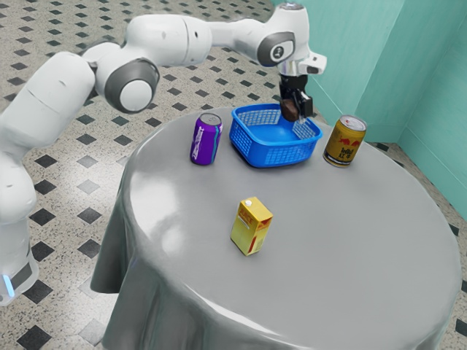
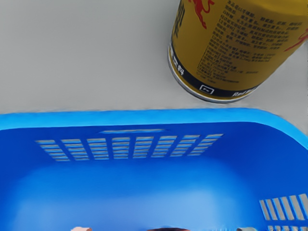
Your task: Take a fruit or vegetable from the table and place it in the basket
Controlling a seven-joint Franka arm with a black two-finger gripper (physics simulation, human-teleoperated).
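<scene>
In the exterior view my gripper (image 1: 296, 108) is over the far side of the blue basket (image 1: 268, 153), shut on a dark reddish-brown, rounded fruit or vegetable (image 1: 290, 110). It hangs at about the height of the basket's rim. The wrist view has the blue basket (image 2: 130, 118) just below the hand, its inside bare where visible. At that view's lower edge are the tips of my gripper (image 2: 163, 229), with a sliver of the dark red thing (image 2: 168, 229) between them. Most of the held thing is hidden there.
A gold can (image 1: 345, 141) stands close beside the basket, also seen as a large gold can (image 2: 231, 48) in the wrist view. On the basket's other side is a purple can (image 1: 206, 138). A yellow carton (image 1: 251, 226) stands on the round grey table (image 1: 350, 248).
</scene>
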